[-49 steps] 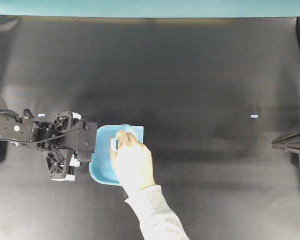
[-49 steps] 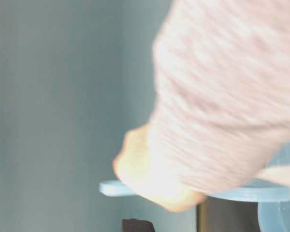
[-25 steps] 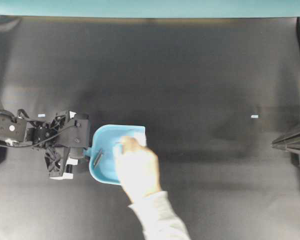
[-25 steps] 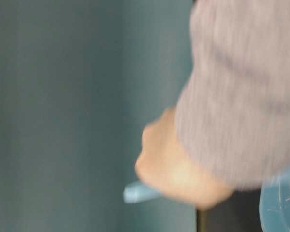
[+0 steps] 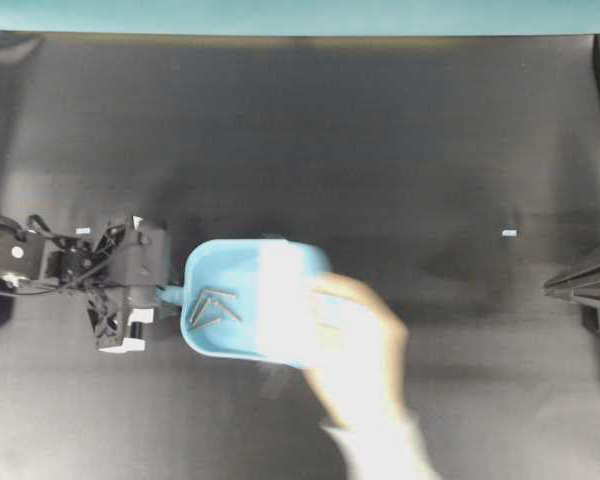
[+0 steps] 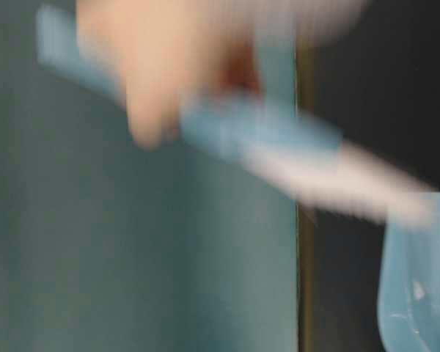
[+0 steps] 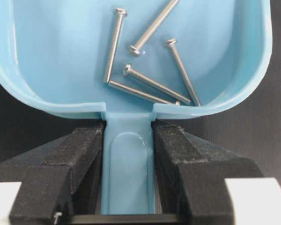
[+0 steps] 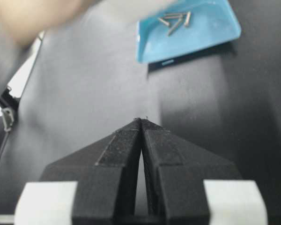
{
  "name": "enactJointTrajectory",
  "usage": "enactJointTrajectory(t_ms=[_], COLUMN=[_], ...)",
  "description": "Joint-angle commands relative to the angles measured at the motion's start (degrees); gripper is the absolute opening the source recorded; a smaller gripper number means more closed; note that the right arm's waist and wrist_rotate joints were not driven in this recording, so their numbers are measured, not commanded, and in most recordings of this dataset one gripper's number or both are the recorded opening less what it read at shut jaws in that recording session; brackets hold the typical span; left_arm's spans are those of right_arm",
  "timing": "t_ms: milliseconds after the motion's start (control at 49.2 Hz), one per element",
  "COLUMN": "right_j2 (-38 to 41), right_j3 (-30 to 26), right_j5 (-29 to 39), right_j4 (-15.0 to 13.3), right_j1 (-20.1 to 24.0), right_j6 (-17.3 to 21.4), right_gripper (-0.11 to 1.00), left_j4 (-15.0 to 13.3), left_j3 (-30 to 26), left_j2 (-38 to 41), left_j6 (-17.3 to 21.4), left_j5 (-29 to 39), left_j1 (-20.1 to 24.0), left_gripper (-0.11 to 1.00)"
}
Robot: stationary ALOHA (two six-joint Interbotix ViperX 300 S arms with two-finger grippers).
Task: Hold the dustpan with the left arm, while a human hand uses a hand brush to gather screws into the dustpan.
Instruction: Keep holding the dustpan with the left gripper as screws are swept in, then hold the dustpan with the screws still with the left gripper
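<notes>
The light blue dustpan (image 5: 230,300) lies on the black table left of centre, with several silver screws (image 5: 212,305) in its closed end. They also show in the left wrist view (image 7: 145,61). My left gripper (image 5: 165,295) is shut on the dustpan's handle (image 7: 129,164), one jaw on each side. A blurred human hand (image 5: 365,350) holds the hand brush (image 5: 285,300) over the pan's open side. The brush shows blurred in the table-level view (image 6: 279,139). My right gripper (image 8: 141,120) is shut and empty, at the right edge in the overhead view (image 5: 550,287).
A small light-blue speck (image 5: 509,233) lies on the table at the right and another (image 5: 83,231) near my left arm. A teal wall strip (image 5: 300,15) runs along the far edge. The dustpan also shows far off in the right wrist view (image 8: 192,28).
The hand and brush have swept right and up, off the pan's closed end, uncovering the screws. My left arm has turned a little, still gripping the handle.
</notes>
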Motion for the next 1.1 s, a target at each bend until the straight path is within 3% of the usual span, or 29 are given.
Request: enactJointTrajectory(t_ms=[0, 102, 1077], right_j2=[0.1, 0.2, 0.2], right_j3=[-0.3, -0.3, -0.3], right_j5=[-0.2, -0.3, -0.2], right_j4=[0.1, 0.1, 0.1], right_j1=[0.0, 0.0, 0.0], right_j6=[0.0, 0.0, -0.1], right_gripper=[0.0, 0.0, 0.0], left_j4=[0.2, 0.2, 0.2], left_j3=[1.1, 1.8, -0.3], left_j2=[-1.5, -1.9, -3.9], left_j6=[-0.1, -0.1, 1.9], left_j5=[-6.0, -8.4, -7.3], left_j1=[-0.1, -0.1, -1.0], left_gripper=[0.3, 0.3, 0.3])
